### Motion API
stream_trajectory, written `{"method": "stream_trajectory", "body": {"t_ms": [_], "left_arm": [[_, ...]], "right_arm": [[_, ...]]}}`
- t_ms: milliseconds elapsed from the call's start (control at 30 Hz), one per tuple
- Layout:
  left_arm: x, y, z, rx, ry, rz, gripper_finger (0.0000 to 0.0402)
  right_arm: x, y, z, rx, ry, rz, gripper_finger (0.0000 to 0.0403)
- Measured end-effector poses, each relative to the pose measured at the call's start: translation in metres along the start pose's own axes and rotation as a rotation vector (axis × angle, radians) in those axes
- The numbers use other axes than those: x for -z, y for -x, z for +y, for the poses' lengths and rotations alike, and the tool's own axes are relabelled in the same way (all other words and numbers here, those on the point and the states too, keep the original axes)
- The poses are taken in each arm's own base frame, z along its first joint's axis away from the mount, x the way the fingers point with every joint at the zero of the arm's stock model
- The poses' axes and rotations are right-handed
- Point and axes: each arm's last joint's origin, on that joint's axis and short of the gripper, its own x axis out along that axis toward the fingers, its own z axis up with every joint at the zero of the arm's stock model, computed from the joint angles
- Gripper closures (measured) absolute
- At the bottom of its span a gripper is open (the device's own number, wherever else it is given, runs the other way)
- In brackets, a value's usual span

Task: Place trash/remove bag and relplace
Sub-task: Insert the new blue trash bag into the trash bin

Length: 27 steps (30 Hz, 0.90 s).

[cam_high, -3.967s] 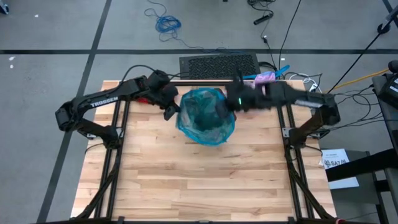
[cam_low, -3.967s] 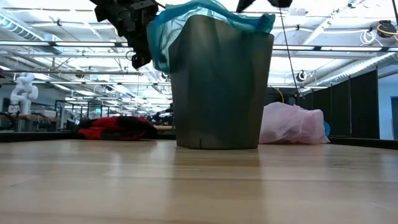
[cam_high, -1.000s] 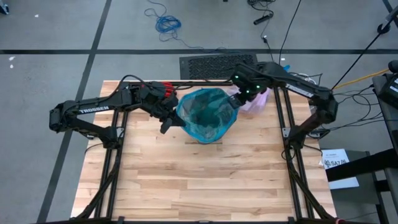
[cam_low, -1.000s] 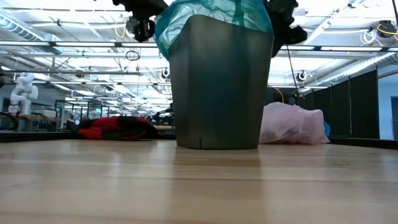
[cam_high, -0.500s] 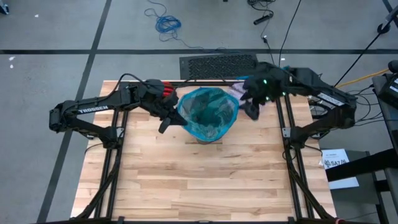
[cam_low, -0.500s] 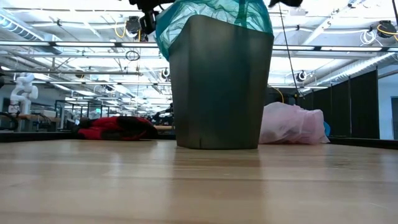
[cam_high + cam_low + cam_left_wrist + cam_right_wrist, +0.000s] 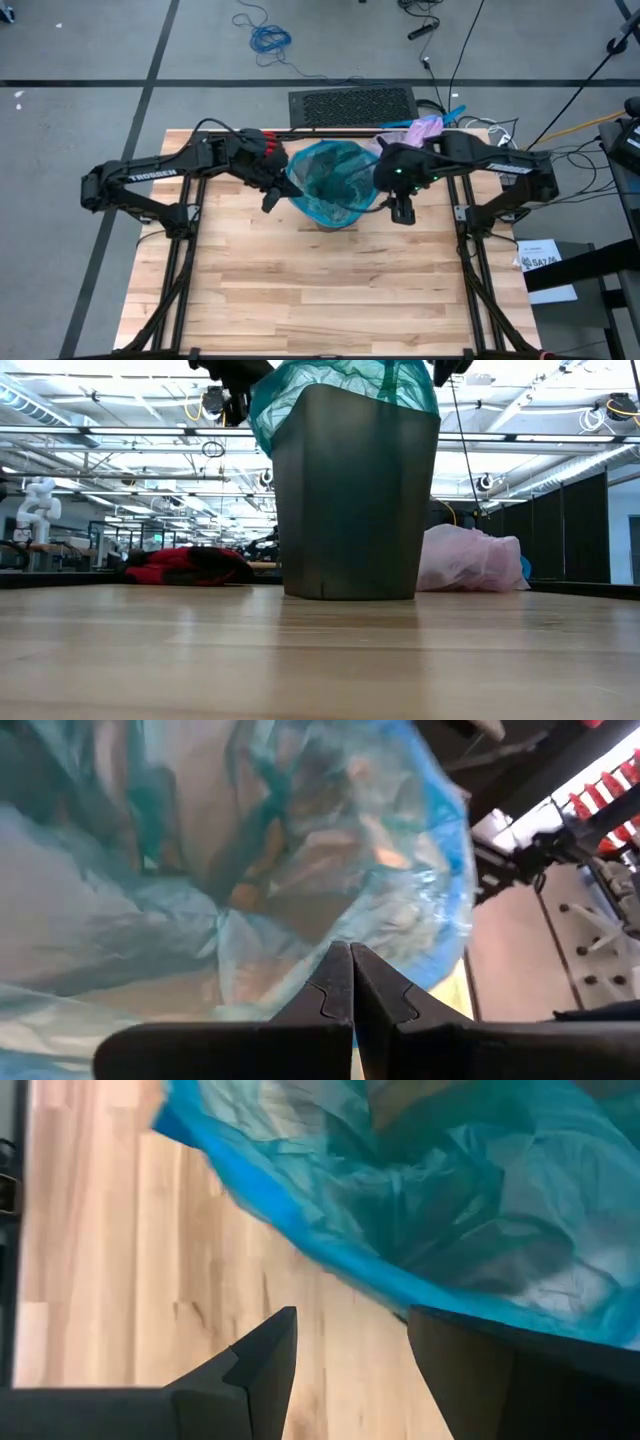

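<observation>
Now our right hand (image 7: 401, 212) has let go and swung from the far rim of the bin (image 7: 352, 500) round to its right side, fingers apart and empty just outside the teal bag (image 7: 335, 183), over bare counter (image 7: 300, 290). A second ago it was pinching at the back edge near the pink bag. We take that to mean the right side of the new liner is seated, or that we are picking a fresh spot to tug it down.

Our left hand (image 7: 271, 201) is pressed shut at the bin's left rim; in its own view the fingers meet right at a fold of teal film, so we judge it is pinching the liner there, though the film between them is hard to make out.

The pale pink bag (image 7: 470, 560), the removed liner, lies bunched on the counter behind and to the right of the bin, close to the back edge. A red glove (image 7: 190, 566) lies behind the bin on the left.

Room is tight at the back, between bin, pink bag and counter edge. The front half of the counter is open, so our right hand has free space toward us and to the right.
</observation>
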Motion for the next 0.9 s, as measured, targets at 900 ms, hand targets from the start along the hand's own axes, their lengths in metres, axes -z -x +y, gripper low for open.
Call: {"method": "stream_trajectory", "body": {"t_ms": [900], "left_arm": [[0.015,-0.029,-0.003,0.018,-0.008,0.146,0.0402]], "right_arm": [[-0.013,-0.034,-0.023,-0.137,0.025,0.089,0.035]]}}
